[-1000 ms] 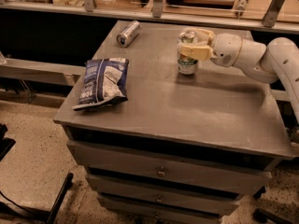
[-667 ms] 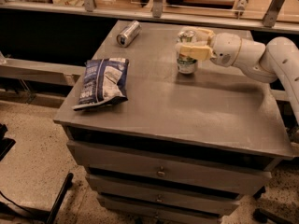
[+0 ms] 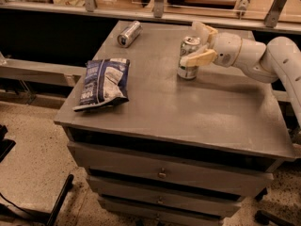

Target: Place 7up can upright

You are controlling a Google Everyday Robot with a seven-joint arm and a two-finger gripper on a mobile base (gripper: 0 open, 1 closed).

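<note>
The 7up can (image 3: 188,61), pale silver-white with green markings, stands upright on the grey table (image 3: 188,112) at the back right of its top. My gripper (image 3: 190,45) reaches in from the right and sits around the can's upper part. The near finger (image 3: 200,58) lies along the can's right front side. The far finger (image 3: 206,31) is behind the can, apart from it. The jaws look spread and open around the can.
A plain silver can (image 3: 129,33) lies on its side at the table's back left. A blue chip bag (image 3: 103,83) lies flat near the left front corner. Drawers (image 3: 162,173) face the front below the tabletop. A rail with posts (image 3: 155,4) runs behind the table.
The near finger has moved slightly away from the can toward the front, so the jaws are wider. The can has settled a little lower and stands on the table.
</note>
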